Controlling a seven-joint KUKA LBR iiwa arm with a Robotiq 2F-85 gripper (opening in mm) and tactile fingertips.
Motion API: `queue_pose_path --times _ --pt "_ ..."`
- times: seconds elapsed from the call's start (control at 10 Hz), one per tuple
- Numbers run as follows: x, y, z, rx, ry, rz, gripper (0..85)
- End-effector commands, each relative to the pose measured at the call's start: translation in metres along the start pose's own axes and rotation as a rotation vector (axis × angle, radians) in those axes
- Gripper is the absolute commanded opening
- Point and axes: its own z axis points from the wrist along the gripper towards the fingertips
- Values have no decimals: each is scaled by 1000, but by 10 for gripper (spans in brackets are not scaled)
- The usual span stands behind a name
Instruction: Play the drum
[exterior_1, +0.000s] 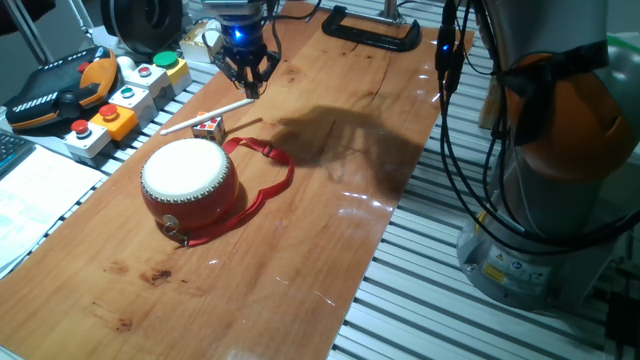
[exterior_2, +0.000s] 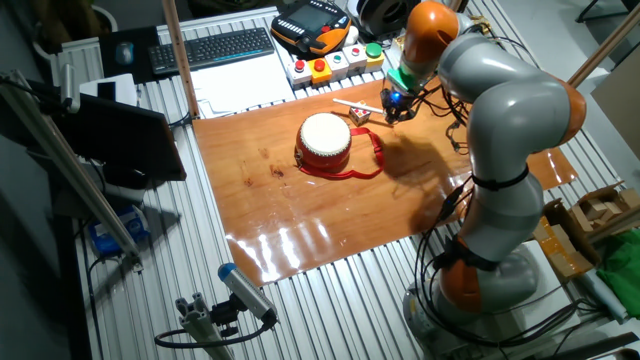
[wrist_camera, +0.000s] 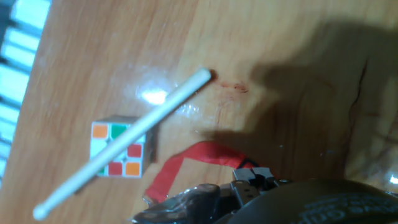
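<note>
The drum (exterior_1: 188, 180) (exterior_2: 325, 142) is squat, with a red body and a cream head, and stands on the wooden board. Its red strap (exterior_1: 268, 168) (wrist_camera: 189, 160) loops off to the right. A white stick (exterior_1: 207, 117) (wrist_camera: 124, 146) lies just behind the drum, propped across a small colour cube (exterior_1: 209, 127) (wrist_camera: 118, 150). My gripper (exterior_1: 250, 88) (exterior_2: 393, 112) hangs above the board near the stick's far end. Its fingers converge to a point and hold nothing. In the hand view a dark blurred mass fills the bottom edge.
A button box (exterior_1: 125, 95) and a teach pendant (exterior_1: 60, 90) sit at the board's left edge, and a black clamp (exterior_1: 370, 30) grips its far end. The arm's base (exterior_1: 545, 200) and hanging cables (exterior_1: 450, 120) stand to the right. A keyboard (exterior_2: 215, 48) lies behind.
</note>
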Motion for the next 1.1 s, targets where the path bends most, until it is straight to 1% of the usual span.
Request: queue_pose_path --times 0.0,0.3,0.4,0.5,0.7,0.8,0.9,1.0 --pt "-1 1 1 -8 -4 25 7" --pt "-6 1 3 -6 -19 164 7" --pt "-9 -1 5 5 -16 195 7" --pt "-12 -2 7 2 10 224 7" --pt "-17 -1 10 -30 50 280 7" --pt "-18 1 11 -39 59 328 7" --pt "-18 5 12 -46 60 368 7" --pt "-19 8 14 -45 61 392 7"
